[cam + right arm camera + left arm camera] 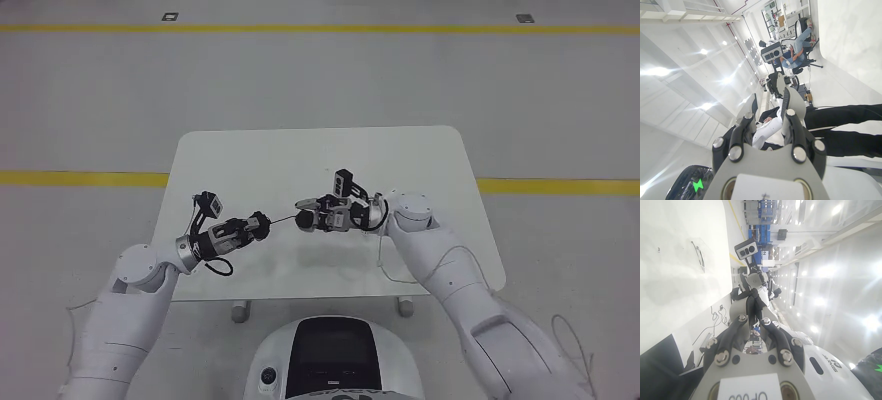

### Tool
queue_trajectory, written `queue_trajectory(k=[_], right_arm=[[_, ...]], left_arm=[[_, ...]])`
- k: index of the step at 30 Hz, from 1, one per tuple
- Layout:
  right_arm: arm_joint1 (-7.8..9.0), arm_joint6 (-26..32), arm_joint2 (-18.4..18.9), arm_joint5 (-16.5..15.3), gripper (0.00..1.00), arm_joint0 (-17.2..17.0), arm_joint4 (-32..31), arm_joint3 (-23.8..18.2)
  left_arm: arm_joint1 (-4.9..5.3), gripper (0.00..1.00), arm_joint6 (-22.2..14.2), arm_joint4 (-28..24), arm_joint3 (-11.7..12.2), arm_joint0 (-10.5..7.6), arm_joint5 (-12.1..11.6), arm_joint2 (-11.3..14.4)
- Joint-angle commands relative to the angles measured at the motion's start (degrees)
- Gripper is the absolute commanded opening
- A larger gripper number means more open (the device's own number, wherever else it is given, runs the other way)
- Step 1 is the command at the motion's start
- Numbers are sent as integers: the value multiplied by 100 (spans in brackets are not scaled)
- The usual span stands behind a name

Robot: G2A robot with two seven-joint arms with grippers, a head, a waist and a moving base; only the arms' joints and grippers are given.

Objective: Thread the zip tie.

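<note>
- Both arms are up over the white tabletop [400,160], tools nose to nose above its near half, with a small gap between them.
- The left tool [257,225] sits on the robot's left side of that gap. Its own wrist view tells the story: the two dark pads [751,309] are pressed close together, pinched right down.
- Out of its tip runs the zip tie [283,219], a thin dark line held clear of the tabletop and slanting across toward the other arm.
- The right tool [304,217] faces it from the other side, and the far end of the zip tie comes right up to its tip. Whether the two touch cannot be told from above.
- From its own wrist, the right tool [769,92] is parted. The ribbed pad [784,102] on one finger is in plain sight, well apart from its partner, with nothing seen clamped between them.
- Across the gap in that same view, the left arm's camera box [771,53] points straight back.
- Yellow lines [80,178] cross the grey floor [300,80] beyond the tabletop.
</note>
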Motion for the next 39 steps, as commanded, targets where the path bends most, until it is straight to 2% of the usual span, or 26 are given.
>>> queue_trajectory(k=[1, 6, 14, 16, 22, 23, 24, 25, 39], right_arm=[[-1, 6, -31, -6, 17, 14, 11, 33], [0, -11, -98, 7, 17, 53, 18, 103], [-2, -27, -185, -4, 8, 106, 72, 174], [-3, -30, -205, -2, 1, 115, 84, 189], [5, -58, -250, -19, 0, 138, 92, 213], [9, -68, -251, -27, 0, 138, 89, 213], [15, -78, -248, -34, 0, 137, 91, 216], [19, -88, -242, -35, 0, 136, 99, 215], [64, -419, -159, -222, 0, -5, 312, -55]], left_arm=[[0, 0, 0, 0, 0, 0, 0, 0], [0, 0, 0, 0, 0, 0, 0, 0], [0, 0, 0, 0, 0, 0, 0, 0], [0, 0, 0, 0, 0, 0, 0, 0], [0, 0, 0, 0, 0, 0, 0, 0], [0, 7, 0, 0, 0, 0, 0, 0], [0, 50, 0, 0, 0, 0, 0, 0], [0, 100, 0, 0, 0, 0, 0, 0], [0, 100, 0, 0, 0, 0, 0, 0]])
